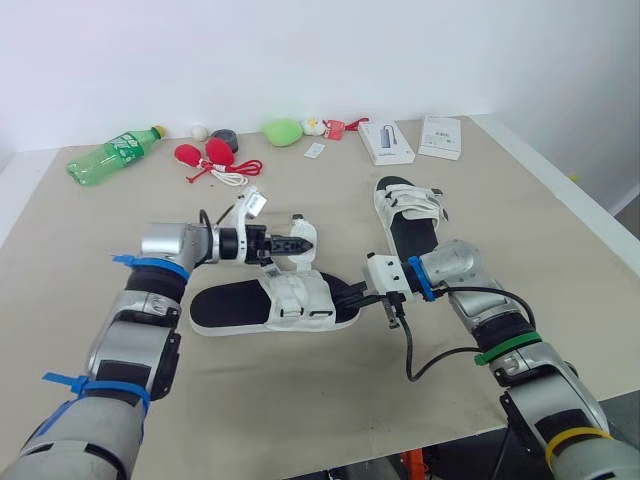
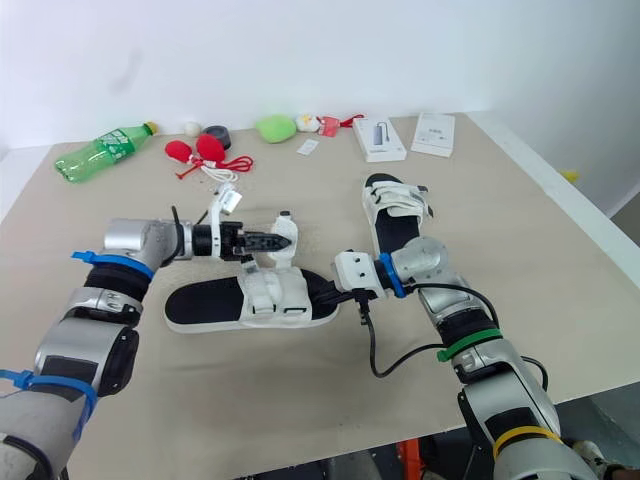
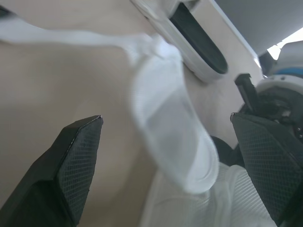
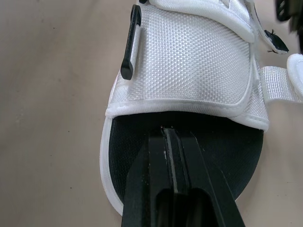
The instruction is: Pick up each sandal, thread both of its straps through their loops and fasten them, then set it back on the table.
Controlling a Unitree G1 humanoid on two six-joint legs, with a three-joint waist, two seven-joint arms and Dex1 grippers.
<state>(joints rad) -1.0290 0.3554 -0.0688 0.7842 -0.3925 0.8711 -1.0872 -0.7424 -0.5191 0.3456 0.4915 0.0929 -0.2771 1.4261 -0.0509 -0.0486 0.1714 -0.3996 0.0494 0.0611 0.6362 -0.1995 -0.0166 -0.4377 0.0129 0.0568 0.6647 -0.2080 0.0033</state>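
A white sandal with a black footbed (image 1: pixel 232 303) lies sideways in the middle of the table. My left gripper (image 3: pixel 163 120) is open around its loose white strap (image 3: pixel 170 137), which sticks up on the sandal's far side (image 1: pixel 303 235). My right gripper (image 4: pixel 177 189) is shut, its tips resting on the black footbed at the sandal's toe end, just before the white mesh upper (image 4: pixel 189 61). A second white sandal (image 1: pixel 410 215) lies farther back on the right, pointing away, apart from both grippers.
Along the table's far edge lie a green bottle (image 1: pixel 112 155), red objects with a white cord (image 1: pixel 205 155), a green lump (image 1: pixel 283 131) and two white boxes (image 1: pixel 386 141) (image 1: pixel 440 136). A black cable (image 1: pixel 430 350) loops by my right wrist.
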